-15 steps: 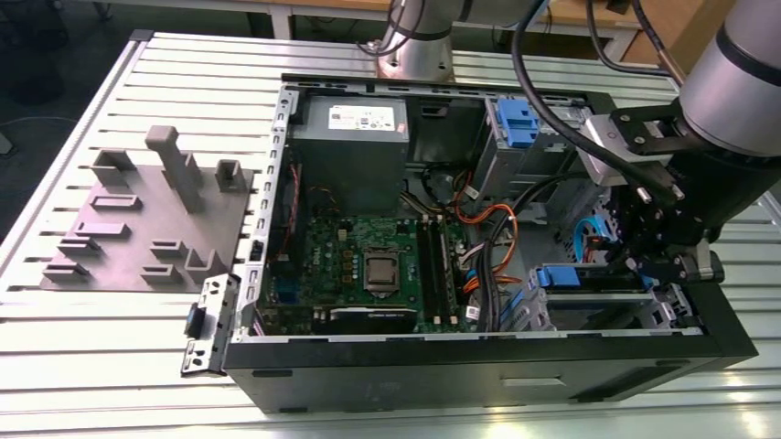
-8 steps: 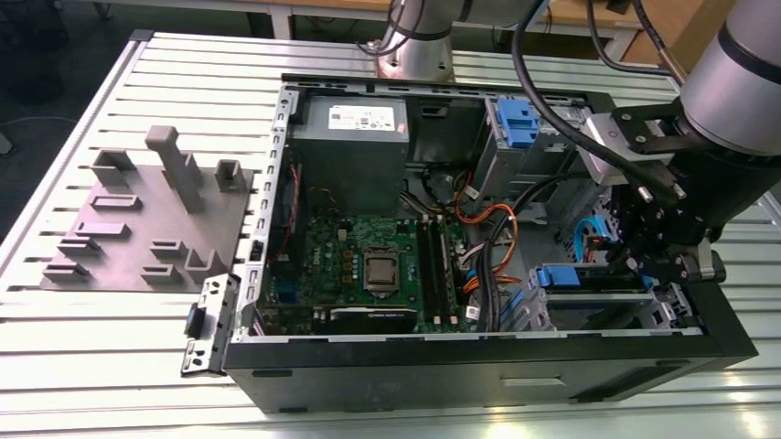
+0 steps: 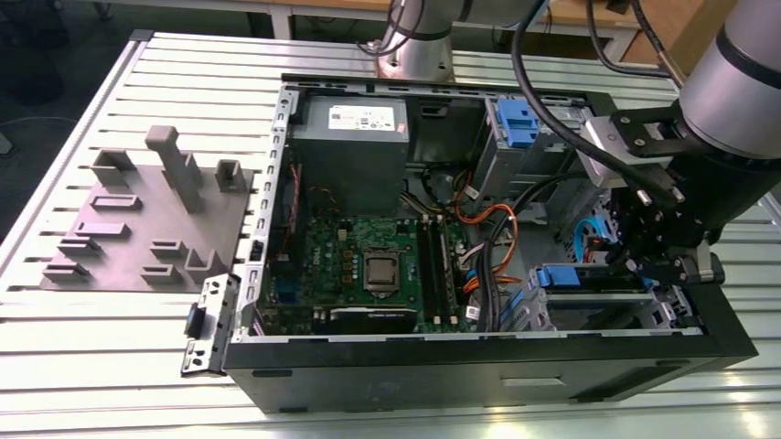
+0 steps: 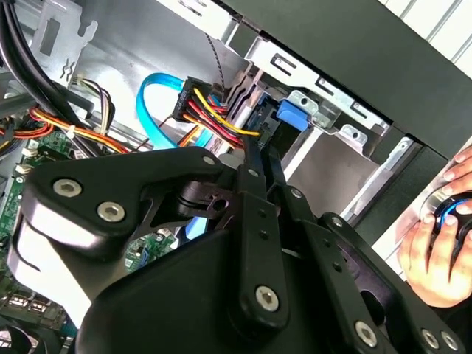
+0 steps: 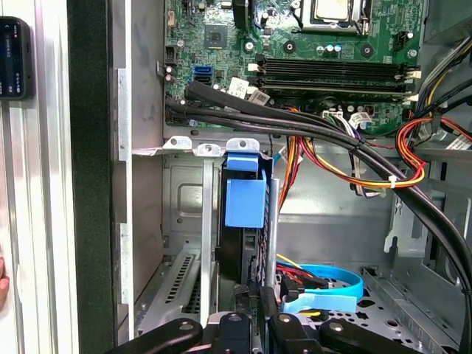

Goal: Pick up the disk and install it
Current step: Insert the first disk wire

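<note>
The black metal claw (image 3: pixel 659 265) hangs inside the open computer case (image 3: pixel 488 366), down at the drive cage (image 3: pixel 598 306) in the corner at the exterior view's right. Its two thin, flat fingers (image 4: pixel 254 158) stand close together, clamped on the edge of the disk (image 5: pixel 240 243), which sits upright on its narrow side in the grey sheet-metal cage, directly ahead of the claw. In the first wrist view the disk shows as a dark slab with a smooth blue plastic tab at the far end, reaching the cage's folded rim. Just beside the claw curls a flat, glossy light-blue ribbon cable (image 5: pixel 328 291), with a bundle of red, yellow and orange wires (image 4: pixel 210 110) near it. Beyond the disk lies the green circuit board (image 5: pixel 295 44). A person's hand (image 4: pixel 435 243) rests outside the case's black wall, on a rounded object with a blue ring
</note>
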{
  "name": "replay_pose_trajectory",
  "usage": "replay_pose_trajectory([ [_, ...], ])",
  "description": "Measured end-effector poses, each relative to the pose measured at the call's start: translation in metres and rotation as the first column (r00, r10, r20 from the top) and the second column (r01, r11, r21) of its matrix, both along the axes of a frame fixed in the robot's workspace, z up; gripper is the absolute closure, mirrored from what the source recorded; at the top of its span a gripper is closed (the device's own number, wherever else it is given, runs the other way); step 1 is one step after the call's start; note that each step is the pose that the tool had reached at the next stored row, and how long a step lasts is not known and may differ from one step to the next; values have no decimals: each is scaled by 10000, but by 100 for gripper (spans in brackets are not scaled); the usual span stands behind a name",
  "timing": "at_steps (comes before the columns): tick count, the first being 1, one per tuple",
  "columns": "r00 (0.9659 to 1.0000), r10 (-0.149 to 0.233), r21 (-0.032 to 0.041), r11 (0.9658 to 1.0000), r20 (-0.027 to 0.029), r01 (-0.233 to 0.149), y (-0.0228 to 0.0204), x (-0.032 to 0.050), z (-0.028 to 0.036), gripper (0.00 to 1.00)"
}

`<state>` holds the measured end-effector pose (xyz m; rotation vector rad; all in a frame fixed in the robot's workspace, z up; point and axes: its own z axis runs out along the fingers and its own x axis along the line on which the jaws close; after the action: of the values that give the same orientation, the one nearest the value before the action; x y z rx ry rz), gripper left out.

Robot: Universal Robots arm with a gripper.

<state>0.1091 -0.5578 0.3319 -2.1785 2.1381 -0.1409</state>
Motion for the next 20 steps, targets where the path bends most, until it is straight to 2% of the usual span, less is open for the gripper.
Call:
replay_pose_trajectory([
  [8,10000,0,-3,10000,0,0,-1,-1,-42,84],
  [18,10000,0,5,10000,0,0,-1,-1,-52,83],
  [19,10000,0,4,10000,0,0,-1,-1,-51,76],
  [20,10000,0,0,10000,0,0,-1,-1,-46,76],
])
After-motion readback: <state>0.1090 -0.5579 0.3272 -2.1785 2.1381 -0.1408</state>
